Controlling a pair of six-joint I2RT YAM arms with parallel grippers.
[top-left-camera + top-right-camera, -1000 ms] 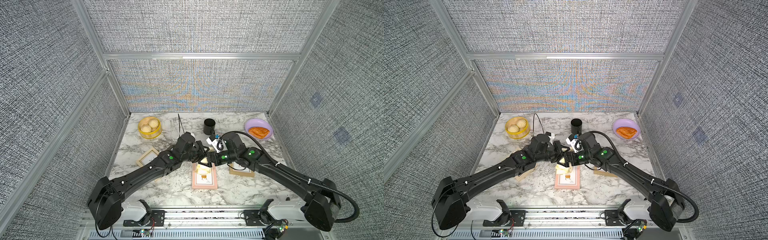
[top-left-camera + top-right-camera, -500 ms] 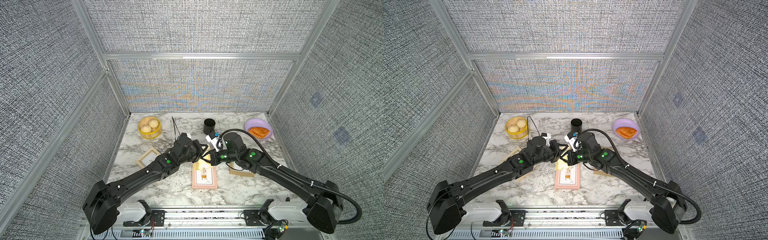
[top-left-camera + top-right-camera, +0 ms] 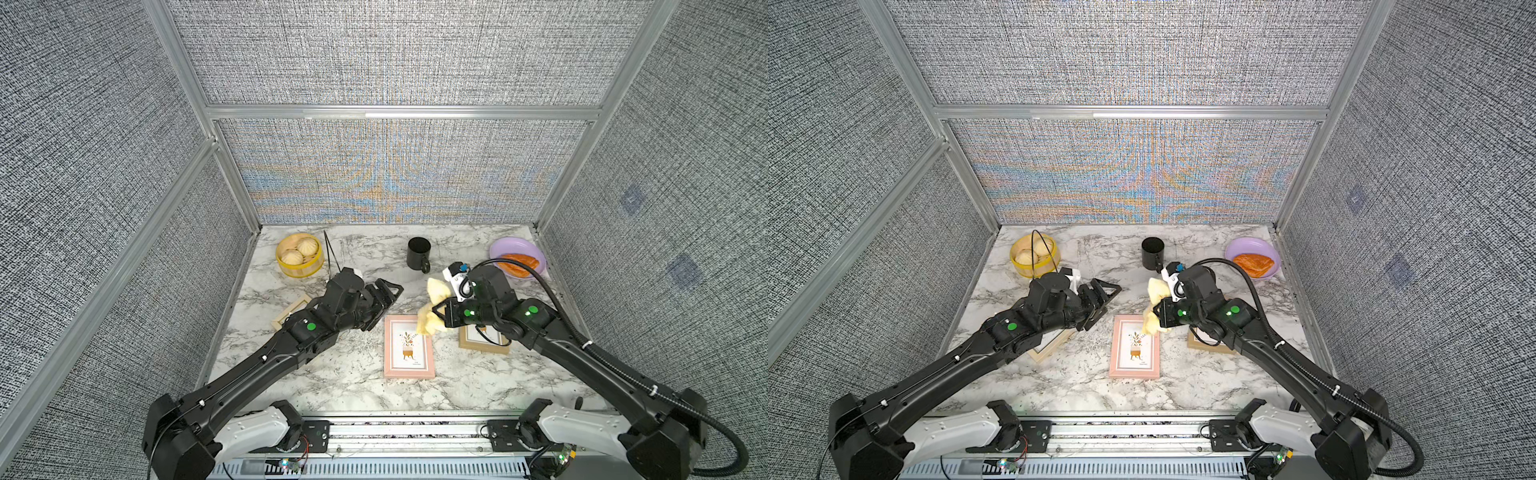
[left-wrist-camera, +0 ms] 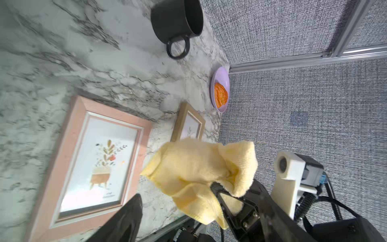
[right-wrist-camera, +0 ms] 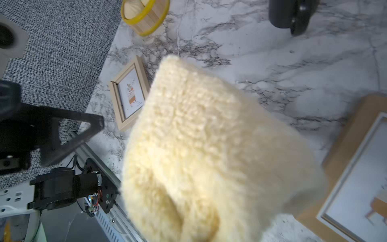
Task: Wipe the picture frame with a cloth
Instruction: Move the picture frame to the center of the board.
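The pale yellow cloth (image 3: 432, 322) (image 3: 1152, 322) hangs bunched from my right gripper (image 3: 439, 311) (image 3: 1158, 312), which is shut on it. It dangles over the far right corner of a pink picture frame (image 3: 409, 349) (image 3: 1135, 347) lying flat on the marble. My left gripper (image 3: 384, 301) (image 3: 1102, 303) is open and holds nothing, a short way left of the cloth. In the left wrist view the cloth (image 4: 199, 174) hangs beside the pink frame (image 4: 98, 157). The cloth (image 5: 209, 157) fills the right wrist view and hides the right fingers.
A tan frame (image 3: 484, 343) lies under my right arm. A light wood frame (image 3: 291, 313) lies under my left arm. At the back stand a yellow steamer basket (image 3: 299, 255), a black mug (image 3: 419, 253) and a purple plate (image 3: 505, 245) with an orange pastry. Fabric walls enclose three sides.
The grippers met over the pink frame's far end. The right gripper shut on the cloth, the left let go, opened and drew back left. The right arm shifted right with the cloth.
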